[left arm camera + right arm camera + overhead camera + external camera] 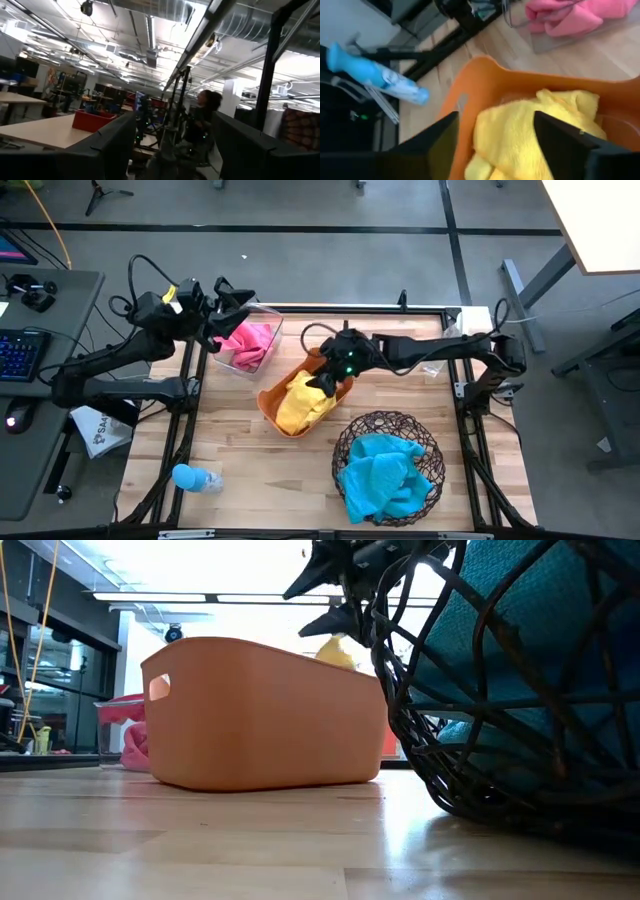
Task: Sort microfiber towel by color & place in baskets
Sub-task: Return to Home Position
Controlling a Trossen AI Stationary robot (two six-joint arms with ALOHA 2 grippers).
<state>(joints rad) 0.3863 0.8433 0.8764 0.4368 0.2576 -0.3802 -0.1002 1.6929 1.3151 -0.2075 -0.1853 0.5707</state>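
Okay, far left of the overhead frame: the left claw [235,298] hangs at the upper left, over the edge of the pale wooden surface [240,450], just beside the clear plastic rectangular bin [268,320]. Its fingers are spread wide with nothing between them, and its wrist camera looks out into the room. Down at the lower left, a light-blue plastic bottle [195,478] stands upright near the front edge.

Inside that clear bin, upper left of centre, the pink microfiber towels [248,345] sit bunched together.

On to the middle: the orange plastic rectangular tub [268,395] is set at an angle, with the yellow microfiber towels [300,408] piled inside. The right claw [322,385] hovers directly over it, its arm reaching in from the right edge. Its fingers are well apart and grip nothing; the yellow cloth lies loose in the tub beneath them. From surface height, a yellow peak pokes above the tub's rim.

Lower right of centre, the round dark brown woven-wire basket [345,435] is heaped with the sky-blue microfiber towels [385,475]. It sits near the tub, with a gap showing from above.
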